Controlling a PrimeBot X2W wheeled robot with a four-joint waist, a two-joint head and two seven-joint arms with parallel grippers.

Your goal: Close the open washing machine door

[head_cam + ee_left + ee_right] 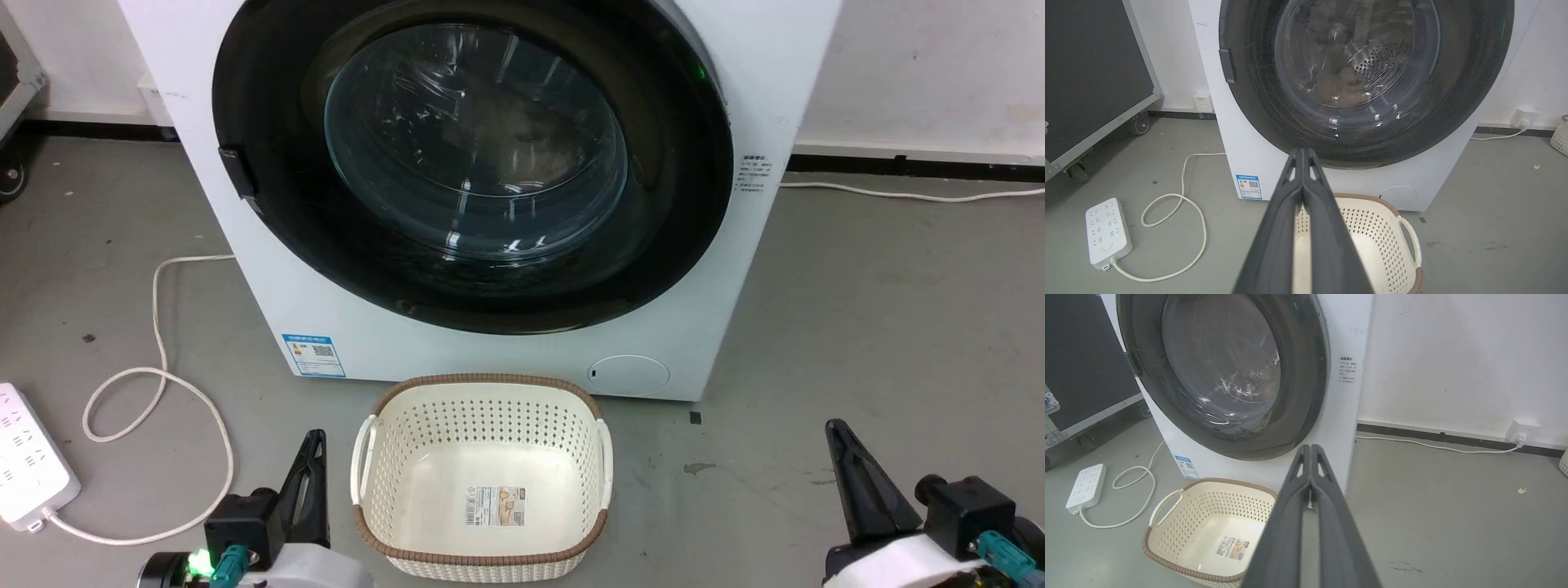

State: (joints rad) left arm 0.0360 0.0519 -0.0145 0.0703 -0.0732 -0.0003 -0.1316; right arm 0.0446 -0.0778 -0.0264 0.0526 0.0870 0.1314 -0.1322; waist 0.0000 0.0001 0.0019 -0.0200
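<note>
The washing machine door (478, 151) sits at 12 o'clock in the head view. It is a broad black ring, nearly as wide as the washing machine (245, 269), and it lies flat against the white front. Its bulging clear glass bowl catches streaks of light, and in the left wrist view the perforated steel drum (1376, 61) shows through it. A black tab (237, 171) juts from the rim at 9 o'clock, and a small green light (699, 72) glows near 2 o'clock. Below the ring, a blue sticker (314, 355) sits at 7 o'clock and a round flap (629, 376) at 5 o'clock. A cream perforated basket (482, 382) stands on the grey floor just in front of the machine, at 6 o'clock. The left gripper (314, 441) is at 7 o'clock and the right gripper (834, 431) at 4 o'clock. Both are well apart from the door, each with its two fingers pressed together and nothing between them. A white power strip (28, 465) and its looping cable (159, 327) lie at 8 o'clock.
</note>
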